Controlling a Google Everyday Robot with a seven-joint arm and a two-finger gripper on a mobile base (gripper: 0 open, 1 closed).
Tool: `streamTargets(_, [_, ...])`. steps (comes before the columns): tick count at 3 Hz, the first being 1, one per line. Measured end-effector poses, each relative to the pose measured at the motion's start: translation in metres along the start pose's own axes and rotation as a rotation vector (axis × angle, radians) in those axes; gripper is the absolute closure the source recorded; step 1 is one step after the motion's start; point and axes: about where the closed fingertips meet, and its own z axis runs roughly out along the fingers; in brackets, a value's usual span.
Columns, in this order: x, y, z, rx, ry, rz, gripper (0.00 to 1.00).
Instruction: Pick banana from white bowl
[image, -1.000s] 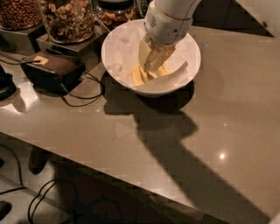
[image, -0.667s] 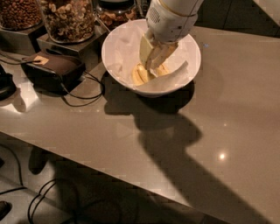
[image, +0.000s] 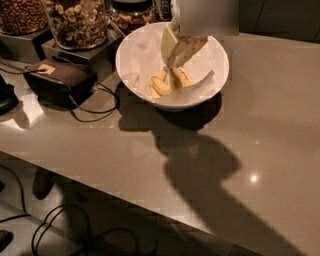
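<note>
Where gripper (image: 172, 67) hangs in glossy white bowl (image: 120, 62), curved yellow banana (image: 162, 85); grip unclear.

Bowl (image: 131, 59) at rear centre of surface (image: 235, 150). In bowl, on paper (image: 142, 50): bananas (image: 161, 85). Pincer (image: 173, 64) within bowl from above, just over bananas; contact not discernible. Left of bowl: box (image: 60, 80), with cable (image: 95, 116) in front. Behind box, on stands (image: 85, 52): jars (image: 77, 22), side by side along rear edge.
</note>
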Motion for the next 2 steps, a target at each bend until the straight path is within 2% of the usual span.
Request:
streamTargets(1, [0.0000,-0.0074,-0.0335,0.026,-0.087,0.031,1.00])
streamTargets(2, [0.0000,-0.0073,-0.0337,0.026,-0.088,0.031,1.00])
